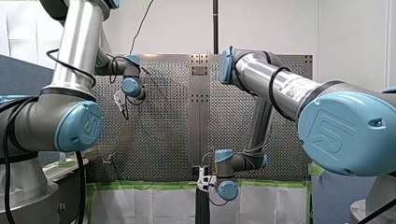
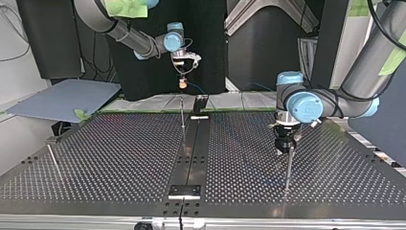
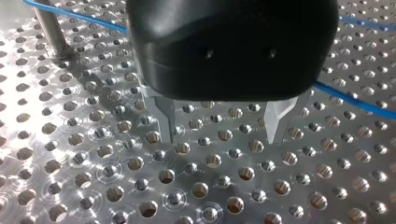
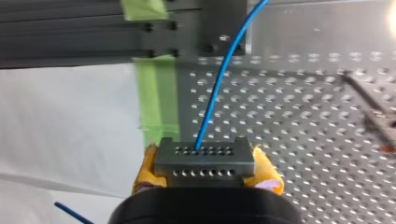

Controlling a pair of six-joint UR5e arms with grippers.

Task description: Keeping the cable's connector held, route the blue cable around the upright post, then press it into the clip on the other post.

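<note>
My right gripper (image 4: 205, 184) is shut with its yellow pads (image 4: 268, 175) on the grey connector block (image 4: 205, 161). The blue cable (image 4: 219, 84) rises out of the block toward the table. In the top view my right gripper (image 2: 182, 79) hangs above the table's far edge, holding the connector (image 2: 182, 84). My left gripper (image 3: 222, 135) stands open just over the perforated plate, nothing between its metal fingers (image 3: 166, 116). The blue cable (image 3: 355, 100) runs behind it and past an upright post (image 3: 49, 28). In the top view my left gripper (image 2: 286, 146) sits beside a thin post (image 2: 288, 167).
Another thin post (image 2: 182, 115) stands near the centre rail (image 2: 191, 153) at the far side. A third post (image 2: 52, 160) leans at the top view's left. Small black blocks (image 2: 184, 191) sit on the rail. Green tape (image 4: 159, 98) edges the table.
</note>
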